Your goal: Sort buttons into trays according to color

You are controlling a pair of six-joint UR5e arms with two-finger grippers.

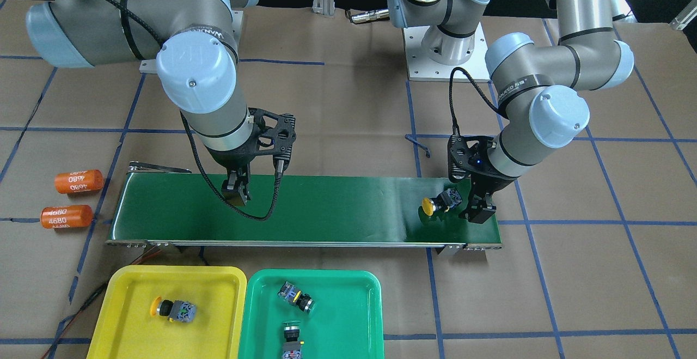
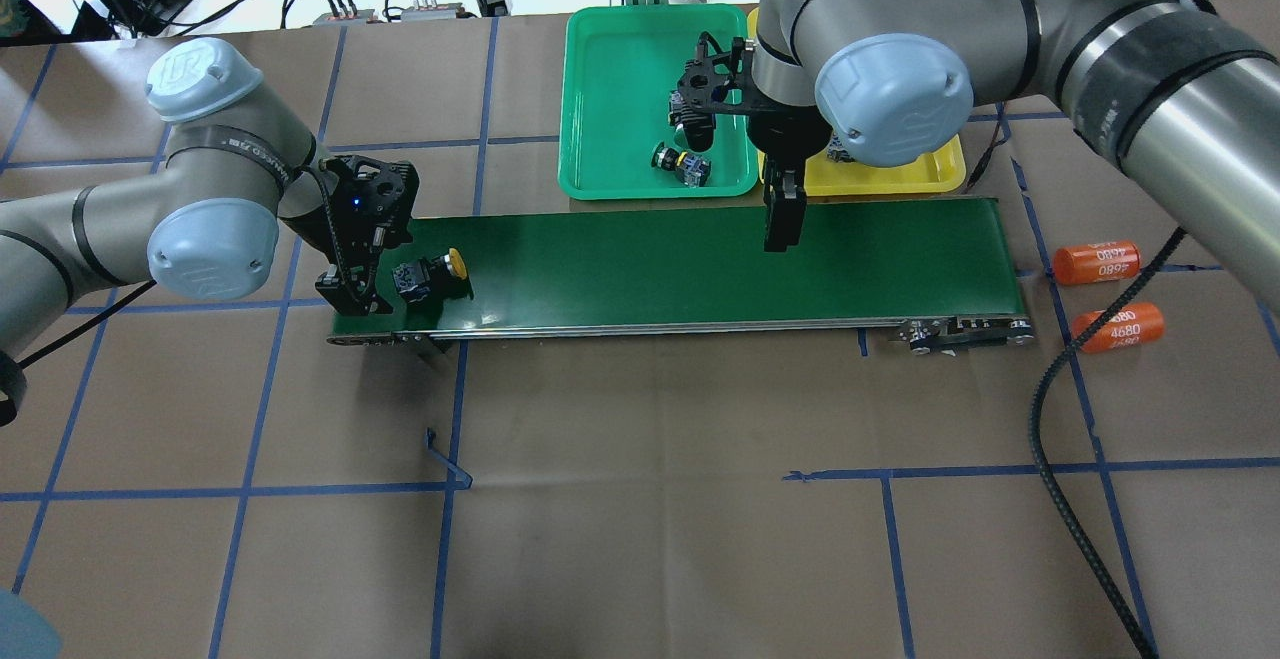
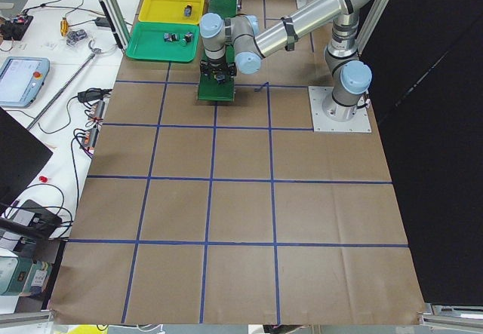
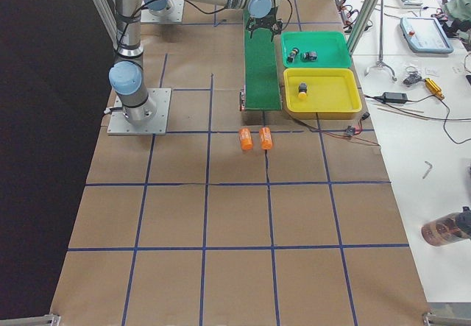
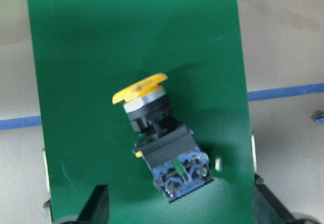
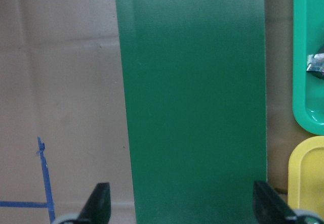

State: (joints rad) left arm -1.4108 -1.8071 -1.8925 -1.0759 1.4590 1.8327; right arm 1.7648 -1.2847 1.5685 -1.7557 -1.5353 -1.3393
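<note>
Yellow-capped button (image 5: 161, 145) lay on its side on the dark-green conveyor belt (image 5: 101, 57), close under the left wrist camera and near the belt's end. Its blue-grey terminal end pointed toward the left gripper (image 5: 182, 215).

Probable faults:
- The body lay skewed to the line between the fingers. Closing on it could twist it or squeeze it out.
- The round cap could let the button roll toward the belt edge if a finger nudged it.
- The yellow tray (image 1: 215, 337) and green tray (image 1: 354, 315) stood touching, so a loose drop near the shared rim could land the button in the wrong colour.

The left gripper was spread wide, one finger at each lower corner of its wrist view, holding nothing. Only the terminal end reached between the tips. The right gripper (image 6: 183, 209) was likewise spread and unloaded above bare belt.
</note>
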